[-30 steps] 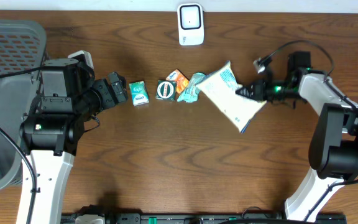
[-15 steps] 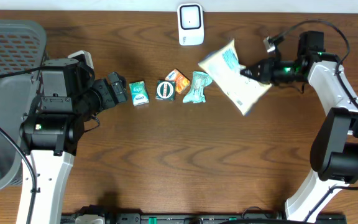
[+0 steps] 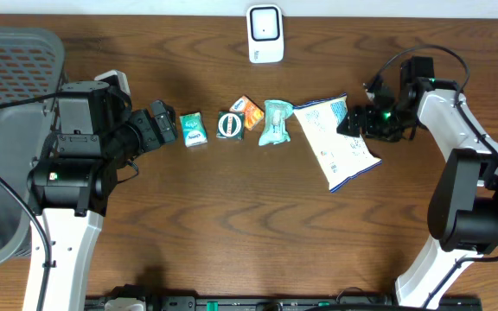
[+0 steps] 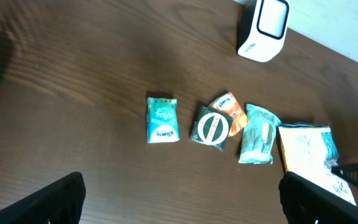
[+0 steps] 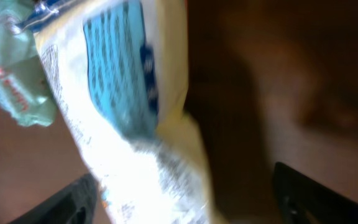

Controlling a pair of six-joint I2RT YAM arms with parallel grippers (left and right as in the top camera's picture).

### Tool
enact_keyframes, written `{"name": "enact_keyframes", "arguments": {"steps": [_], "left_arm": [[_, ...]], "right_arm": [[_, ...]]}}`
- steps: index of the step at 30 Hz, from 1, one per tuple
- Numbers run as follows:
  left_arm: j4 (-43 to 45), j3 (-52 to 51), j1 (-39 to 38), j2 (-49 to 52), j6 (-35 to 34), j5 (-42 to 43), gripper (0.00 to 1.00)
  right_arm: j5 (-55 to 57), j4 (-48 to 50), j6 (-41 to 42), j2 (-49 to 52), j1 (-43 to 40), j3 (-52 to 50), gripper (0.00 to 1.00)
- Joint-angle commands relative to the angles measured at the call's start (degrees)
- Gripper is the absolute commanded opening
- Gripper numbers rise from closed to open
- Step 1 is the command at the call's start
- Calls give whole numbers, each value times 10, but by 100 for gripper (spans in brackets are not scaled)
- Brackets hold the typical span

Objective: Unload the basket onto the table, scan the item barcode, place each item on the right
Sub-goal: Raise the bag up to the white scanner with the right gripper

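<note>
obstacles: packet row (image 3: 230,125), white bag (image 3: 335,142) mid-table; scanner (image 3: 265,34) far edge | free: front table (image 3: 249,233)

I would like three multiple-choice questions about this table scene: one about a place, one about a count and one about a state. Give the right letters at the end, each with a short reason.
1. Where does the white scanner stand?
A. Beyond the row of packets, at the far edge of the table.
B. Among the packets.
C. At the near edge of the table.

2. How many small packets lie to the left of the big white bag?
A. Two.
B. Four.
C. Six.

3. In what state is the left hand?
A. Shut on a packet.
B. Shut on nothing.
C. Open, holding nothing.

Answers:
1 A: the overhead view shows it apart from the row, by the back edge.
2 B: teal pack, dark green packet, orange packet, pale mint packet.
3 C: its fingers stand wide apart over bare wood.
</note>
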Motion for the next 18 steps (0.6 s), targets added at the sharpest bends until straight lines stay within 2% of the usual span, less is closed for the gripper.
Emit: {"name": "enact_keyframes", "arguments": {"steps": [1,11,13,14,15,18], "left_arm": [[0,9,2,0,10,-3,98],[0,9,2,0,10,-3,98],[0,9,2,0,10,-3,98],[0,9,2,0,10,-3,98],[0,9,2,0,10,-3,98],[0,9,2,0,10,-3,98]], "right_arm": [[19,29,-36,-12,1,5,91],[-32,57,-39,25,24,-12,91],[-52,56,-51,42,35,-15,88],[-52,56,-52,51,41,-14,84],[-51,55,-53,59,47,-15,76],[-50,55,-52,81,61,-14,41]]}}
